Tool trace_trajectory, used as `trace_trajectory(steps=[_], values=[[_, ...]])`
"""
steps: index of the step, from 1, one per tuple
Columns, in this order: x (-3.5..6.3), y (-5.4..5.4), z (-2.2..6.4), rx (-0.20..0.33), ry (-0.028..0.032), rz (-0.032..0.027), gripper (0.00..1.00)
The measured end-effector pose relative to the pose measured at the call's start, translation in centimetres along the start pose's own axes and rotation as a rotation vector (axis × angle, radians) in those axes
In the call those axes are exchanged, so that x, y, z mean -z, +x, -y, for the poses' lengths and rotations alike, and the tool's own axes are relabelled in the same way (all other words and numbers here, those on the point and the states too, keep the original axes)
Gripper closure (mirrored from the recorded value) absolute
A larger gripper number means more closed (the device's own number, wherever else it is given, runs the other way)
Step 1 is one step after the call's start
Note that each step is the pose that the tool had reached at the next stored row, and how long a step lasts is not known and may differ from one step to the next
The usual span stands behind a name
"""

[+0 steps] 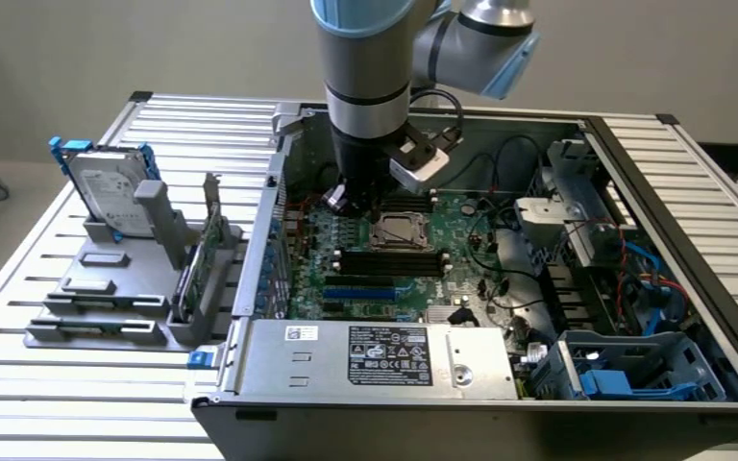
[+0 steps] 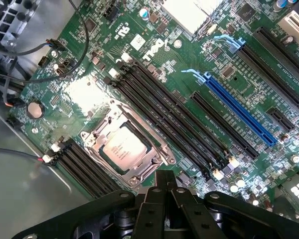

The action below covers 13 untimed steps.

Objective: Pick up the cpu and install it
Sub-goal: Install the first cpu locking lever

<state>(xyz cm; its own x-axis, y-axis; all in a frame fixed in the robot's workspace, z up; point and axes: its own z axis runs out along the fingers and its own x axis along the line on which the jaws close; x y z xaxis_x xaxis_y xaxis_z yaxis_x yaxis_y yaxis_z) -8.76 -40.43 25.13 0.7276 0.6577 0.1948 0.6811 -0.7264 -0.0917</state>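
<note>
The cpu (image 2: 122, 149), a small silver square with printed text, lies flat inside the metal-framed socket (image 2: 162, 155) on the green motherboard (image 2: 189, 64). My gripper (image 2: 164, 180) hovers just beside the socket with its dark fingers pressed together and nothing between them. In the exterior view, my gripper (image 1: 341, 204) hangs low inside the open computer case, just to the exterior view's left of the socket (image 1: 402, 230).
Black memory slots (image 2: 174, 117) and a blue expansion slot (image 2: 239, 112) run beside the socket. Case walls (image 1: 266, 211), cables (image 1: 510, 158) and the power supply (image 1: 388, 355) ring the board. A hard drive (image 1: 103, 182) with blue brackets stands in a grey holder outside the case.
</note>
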Motion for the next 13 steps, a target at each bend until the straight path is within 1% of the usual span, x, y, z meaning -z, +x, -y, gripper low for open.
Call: trace_trajectory(steps=[13], values=[[0.05, -0.47, -0.71, -0.039, -0.0090, -0.0028, 0.89]])
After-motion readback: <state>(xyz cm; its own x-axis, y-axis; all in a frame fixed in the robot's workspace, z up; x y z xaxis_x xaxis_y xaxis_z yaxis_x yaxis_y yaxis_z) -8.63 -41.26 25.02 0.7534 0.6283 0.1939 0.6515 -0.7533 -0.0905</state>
